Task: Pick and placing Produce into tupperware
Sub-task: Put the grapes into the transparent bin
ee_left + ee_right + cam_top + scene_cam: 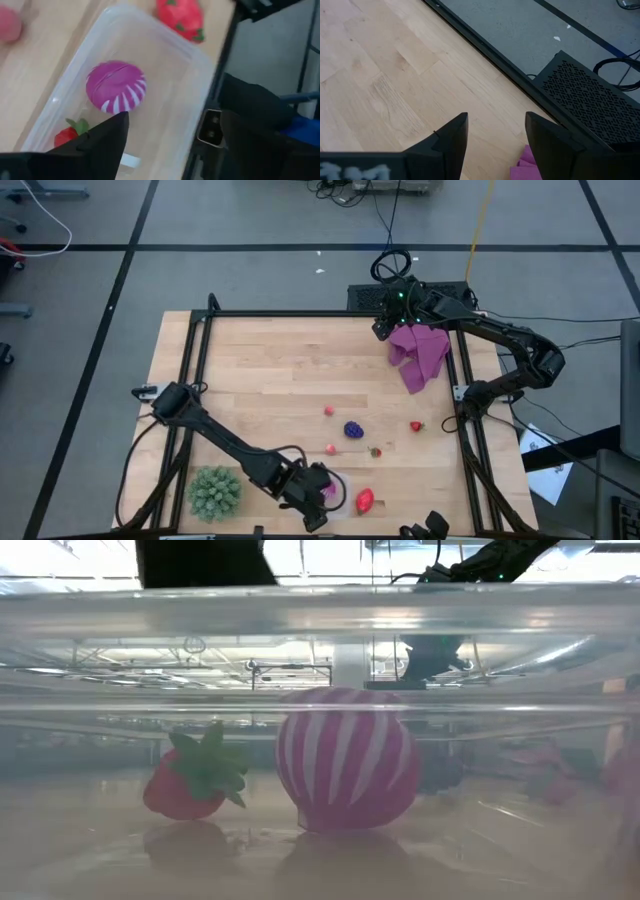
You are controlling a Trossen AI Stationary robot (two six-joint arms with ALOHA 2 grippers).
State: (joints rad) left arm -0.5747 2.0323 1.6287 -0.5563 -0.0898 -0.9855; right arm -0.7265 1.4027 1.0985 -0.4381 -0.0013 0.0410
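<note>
Tupperware (pixel 165 50) at the table's near edge holds a magenta ball (pixel 116 93) and a strawberry (pixel 67 134); the left gripper (pixel 170 145) hovers above, fingers apart. Far back, the right gripper (pixel 496 142), open, overhangs purple cloth (pixel 420 352).

Grey tiled floor (pixel 250 220) with dark seams; cables (pixel 340 192); wooden table (pixel 270 380).

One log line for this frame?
left tool: open above box | box: ball, strawberry | right tool: open, far edge by cloth
</note>
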